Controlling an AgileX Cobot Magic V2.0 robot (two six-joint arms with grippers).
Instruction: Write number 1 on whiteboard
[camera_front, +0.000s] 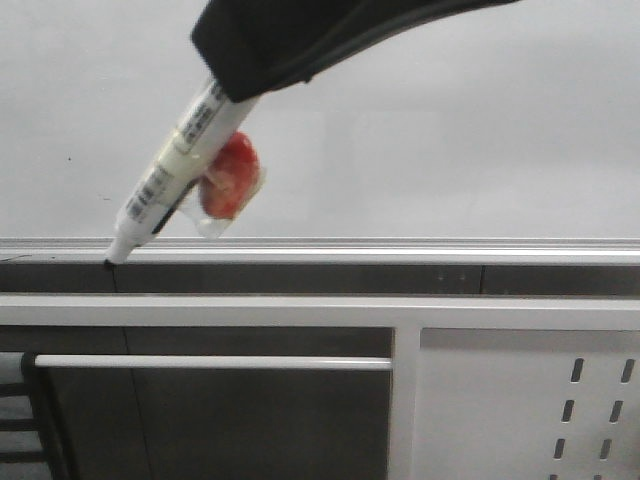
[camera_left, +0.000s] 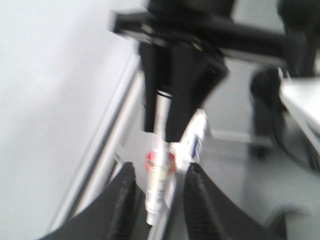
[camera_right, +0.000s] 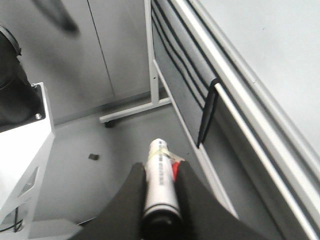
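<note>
The whiteboard (camera_front: 450, 120) fills the back of the front view, with a silver frame edge (camera_front: 400, 247) along its bottom. No black stroke of a number 1 shows on it. My right gripper (camera_front: 237, 88) comes down from above and is shut on a white marker (camera_front: 175, 170), which has a red piece (camera_front: 232, 175) taped to it. The marker's tip (camera_front: 110, 262) hangs in front of the frame edge, bottom left. The right wrist view shows the marker (camera_right: 160, 170) clamped in the right gripper (camera_right: 161, 175). My left gripper (camera_left: 159, 200) is open, and the marker (camera_left: 157, 180) is seen beyond its gap.
Below the board run a dark ledge (camera_front: 300, 278), a white rail (camera_front: 210, 362) and a white perforated metal panel (camera_front: 530, 400). A black bracket (camera_right: 207, 117) hangs under the frame. A white base (camera_right: 20, 150) stands on the grey floor.
</note>
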